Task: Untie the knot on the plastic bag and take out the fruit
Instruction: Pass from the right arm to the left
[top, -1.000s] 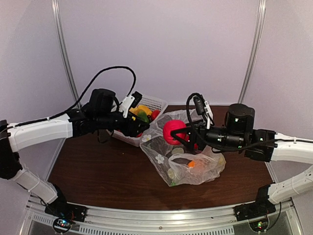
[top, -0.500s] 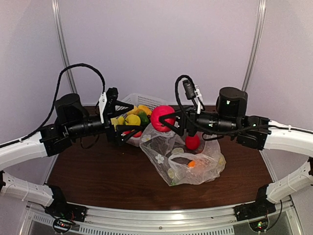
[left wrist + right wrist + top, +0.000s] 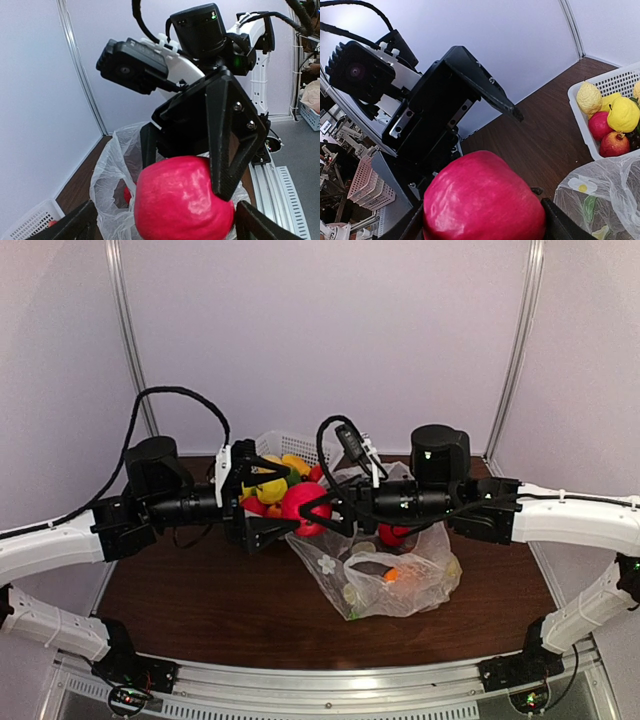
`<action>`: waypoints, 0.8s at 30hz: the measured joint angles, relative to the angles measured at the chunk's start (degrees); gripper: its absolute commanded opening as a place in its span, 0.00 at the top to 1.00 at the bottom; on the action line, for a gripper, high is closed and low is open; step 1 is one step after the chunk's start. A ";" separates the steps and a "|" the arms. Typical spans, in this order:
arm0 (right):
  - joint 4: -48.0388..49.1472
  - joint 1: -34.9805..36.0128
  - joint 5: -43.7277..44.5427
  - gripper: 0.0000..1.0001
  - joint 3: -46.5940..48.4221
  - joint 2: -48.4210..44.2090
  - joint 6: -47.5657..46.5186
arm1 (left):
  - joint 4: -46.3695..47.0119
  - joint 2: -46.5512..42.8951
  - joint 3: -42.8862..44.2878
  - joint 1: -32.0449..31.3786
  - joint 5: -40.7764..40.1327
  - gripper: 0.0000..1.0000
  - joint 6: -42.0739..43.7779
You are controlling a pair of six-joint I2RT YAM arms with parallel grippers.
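Observation:
A big red fruit (image 3: 303,508) hangs in mid-air over the table's middle, with my right gripper (image 3: 318,508) shut on it. My left gripper (image 3: 268,502) faces it from the left, open wide. In the left wrist view the red fruit (image 3: 182,200) sits between my left fingertips (image 3: 75,226) without touching them. The right wrist view shows the same fruit (image 3: 482,200) filling my right jaws. The plastic bag (image 3: 400,585) lies crumpled below the right arm. It holds a smaller red fruit (image 3: 392,533) and an orange one (image 3: 392,576). No knot shows.
A white lattice basket (image 3: 318,449) stands at the back centre, partly behind both grippers. In the right wrist view the basket (image 3: 577,107) holds yellow and red fruits. Grey walls close in on both sides and the back.
My right gripper has carried the red fruit leftwards. My left gripper has left the basket, opened wide and come to face the fruit.

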 measured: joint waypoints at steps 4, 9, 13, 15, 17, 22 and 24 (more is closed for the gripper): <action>0.07 0.07 -0.57 0.35 0.00 0.00 0.24 | -0.59 0.92 0.26 0.00 1.95 0.02 0.70; 0.24 0.11 -0.81 0.35 0.00 0.00 0.79 | -2.34 2.91 1.42 -0.48 2.97 0.02 1.40; 0.74 0.15 -1.36 0.35 0.00 0.00 0.98 | -2.93 3.48 1.55 -0.92 2.84 0.08 1.95; 0.83 0.15 -1.42 0.35 0.00 0.00 1.01 | -3.39 3.48 1.62 -1.03 2.82 0.12 2.14; 0.94 0.15 -1.42 0.35 0.00 0.00 1.03 | -3.76 3.48 1.79 -1.14 2.84 0.19 2.32; 1.03 0.13 -1.36 0.34 0.00 0.00 0.98 | -4.61 3.61 2.10 -1.40 3.30 0.31 2.49; 1.01 0.13 -1.36 0.32 0.00 0.00 0.96 | -4.72 3.65 2.14 -1.40 3.34 0.33 2.36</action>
